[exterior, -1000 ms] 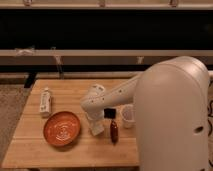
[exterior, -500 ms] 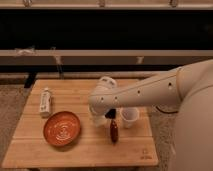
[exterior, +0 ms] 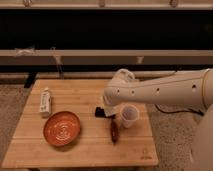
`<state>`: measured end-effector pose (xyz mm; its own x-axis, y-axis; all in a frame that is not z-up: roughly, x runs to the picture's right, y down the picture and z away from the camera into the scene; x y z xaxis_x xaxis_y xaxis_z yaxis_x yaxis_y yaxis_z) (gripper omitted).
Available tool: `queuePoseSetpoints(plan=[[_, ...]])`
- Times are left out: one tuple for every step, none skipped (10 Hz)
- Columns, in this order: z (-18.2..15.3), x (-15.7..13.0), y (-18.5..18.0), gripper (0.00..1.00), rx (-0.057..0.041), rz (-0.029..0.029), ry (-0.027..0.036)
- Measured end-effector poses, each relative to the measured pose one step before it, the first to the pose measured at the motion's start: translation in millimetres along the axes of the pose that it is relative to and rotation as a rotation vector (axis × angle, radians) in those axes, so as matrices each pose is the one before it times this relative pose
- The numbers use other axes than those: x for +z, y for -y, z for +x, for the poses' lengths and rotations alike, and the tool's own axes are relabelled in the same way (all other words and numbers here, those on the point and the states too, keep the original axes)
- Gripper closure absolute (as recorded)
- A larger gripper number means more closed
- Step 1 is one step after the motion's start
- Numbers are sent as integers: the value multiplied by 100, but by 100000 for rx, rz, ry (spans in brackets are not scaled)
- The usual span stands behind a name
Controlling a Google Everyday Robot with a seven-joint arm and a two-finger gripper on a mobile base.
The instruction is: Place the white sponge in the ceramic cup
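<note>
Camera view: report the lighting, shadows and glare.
Camera view: warm, dim light on the wooden table, the background nearly black; camera view: the white arm is the brightest surface, no hard glare; camera view: the tool, low beside the ceramic cup, sits in the arm's shade.

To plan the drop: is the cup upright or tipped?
Upright: the cup shows its open mouth upward; the gripper hangs close beside it.
</note>
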<state>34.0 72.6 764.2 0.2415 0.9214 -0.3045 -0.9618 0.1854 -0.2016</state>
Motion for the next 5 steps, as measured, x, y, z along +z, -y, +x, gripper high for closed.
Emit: queuePoseSetpoints(plan=[[-439,-122,1678,100,2744,1159,611],[-339,-268,1377,100,2266,1014,687],[-210,-249,904,100,1433,853,634],[-82,-354,173,100,1081,-14,657],[36,-332,474,100,1464,309,530]])
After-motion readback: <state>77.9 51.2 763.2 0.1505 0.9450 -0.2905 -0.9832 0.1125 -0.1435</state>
